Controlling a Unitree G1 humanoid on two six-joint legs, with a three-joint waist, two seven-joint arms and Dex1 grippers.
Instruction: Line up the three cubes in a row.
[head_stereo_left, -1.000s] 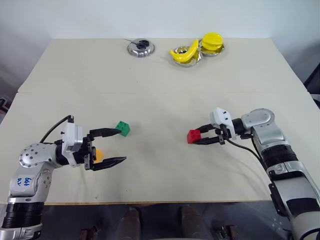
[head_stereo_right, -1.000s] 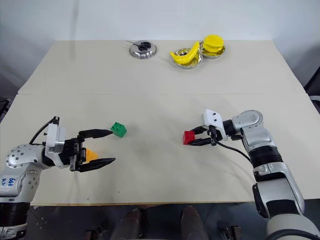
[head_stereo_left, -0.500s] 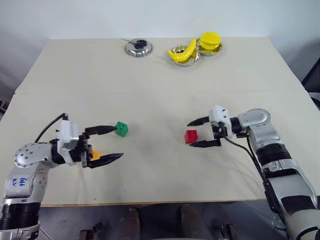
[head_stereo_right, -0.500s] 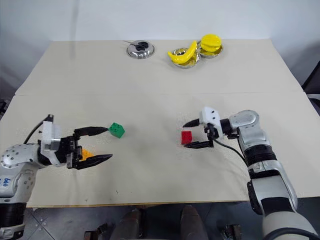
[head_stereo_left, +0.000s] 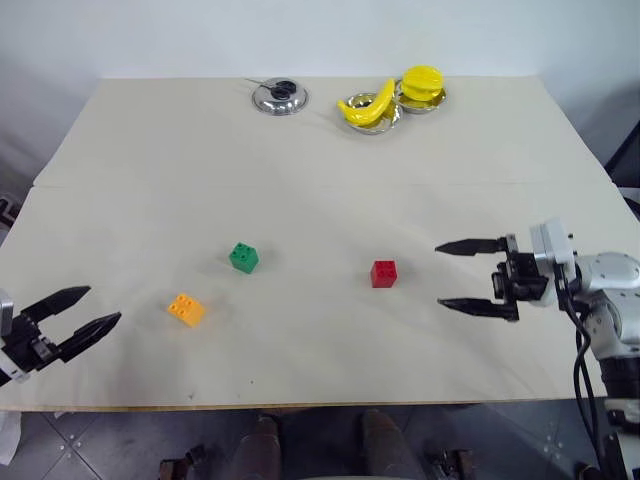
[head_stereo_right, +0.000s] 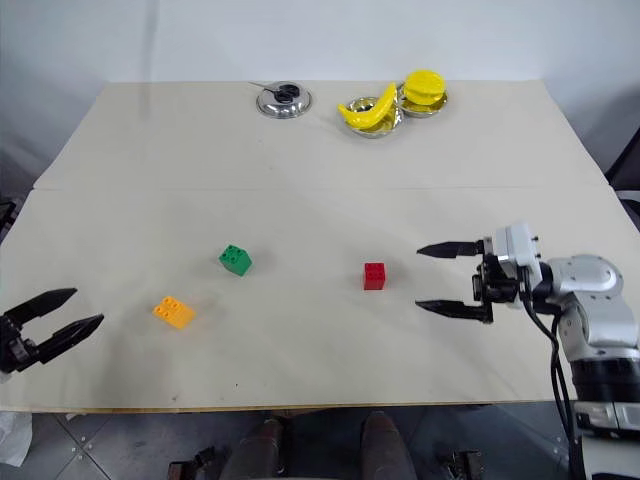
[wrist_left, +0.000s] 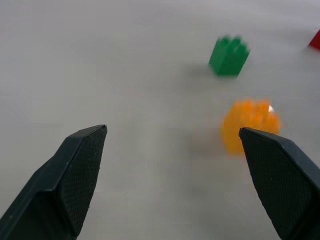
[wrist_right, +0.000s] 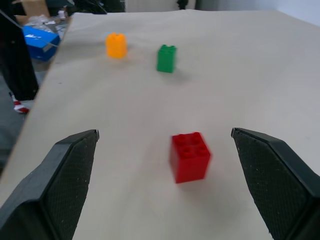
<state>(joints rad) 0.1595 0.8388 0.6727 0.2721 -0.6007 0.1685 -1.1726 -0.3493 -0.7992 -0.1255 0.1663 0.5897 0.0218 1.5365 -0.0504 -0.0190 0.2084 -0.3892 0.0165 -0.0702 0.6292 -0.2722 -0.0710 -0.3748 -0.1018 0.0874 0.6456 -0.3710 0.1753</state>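
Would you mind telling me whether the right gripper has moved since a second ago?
Yes. The right gripper has let go of the red cube and drawn back toward the table's right edge; it now stands open, apart from the cube.

Three cubes (head_stereo_left: 243, 257) lie apart mid-table (head_stereo_left: 300, 180); bowls (head_stereo_left: 372, 110) sit at its far edge.

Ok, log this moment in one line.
left claw open, empty | right claw open, empty | red cube, green cube, orange cube apart on table

A silver-grey right arm (head_stereo_left: 610, 290) with white wrist block, black cable and textured black jaws.
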